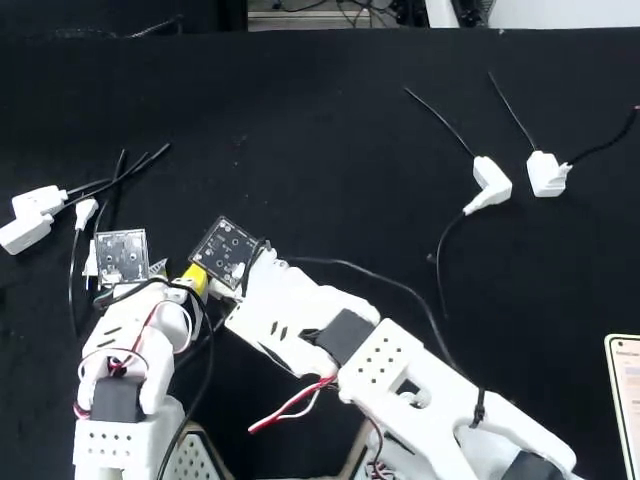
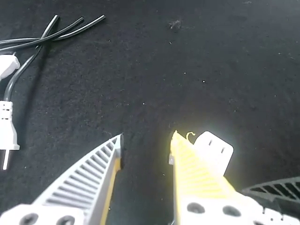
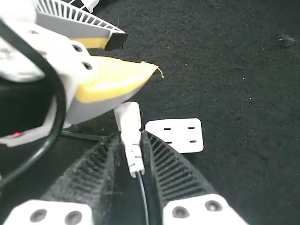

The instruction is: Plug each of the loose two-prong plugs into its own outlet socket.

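Note:
My right gripper (image 3: 130,135) is shut on a small white two-prong plug (image 3: 129,117), whose cord runs back between the black fingers. A white outlet socket (image 3: 178,136) with two pairs of slots lies flat on the black table right beside that plug. My left gripper (image 2: 145,140) stands open just above the table with nothing between its grey and yellow fingers. The same socket (image 2: 213,149) lies just outside the yellow finger (image 2: 197,173). Two more white plugs (image 1: 490,185) (image 1: 545,172) lie at the far right of the table.
Other white plugs (image 1: 30,218) and a small one (image 1: 87,210) with black cords (image 2: 42,37) lie at the table's left edge. The two arms sit close together at the front left. A phone or tablet lies at the right edge.

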Available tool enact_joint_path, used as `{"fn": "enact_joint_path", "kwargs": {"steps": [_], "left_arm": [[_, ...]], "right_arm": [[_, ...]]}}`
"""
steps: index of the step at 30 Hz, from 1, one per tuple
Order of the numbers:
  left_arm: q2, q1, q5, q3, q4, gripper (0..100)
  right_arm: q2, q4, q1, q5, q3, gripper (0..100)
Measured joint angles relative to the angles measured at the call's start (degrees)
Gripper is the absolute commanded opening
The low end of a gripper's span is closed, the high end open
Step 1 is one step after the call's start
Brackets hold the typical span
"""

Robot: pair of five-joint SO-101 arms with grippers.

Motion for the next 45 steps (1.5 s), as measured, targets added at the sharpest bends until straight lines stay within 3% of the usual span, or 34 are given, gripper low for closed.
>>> {"fn": "enact_joint_path", "kwargs": {"steps": [41,45], "left_arm": [[-0.09,2.99,-2.73,3.25,-1.67,18],[0.62,-1.93,-2.90,2.20,-1.41,18]], "right_arm": [[0.00,0.79,0.35,-1.32,0.18,1.0],[-0.09,2.29,0.26,-1.32,0.00,1.0]]}}
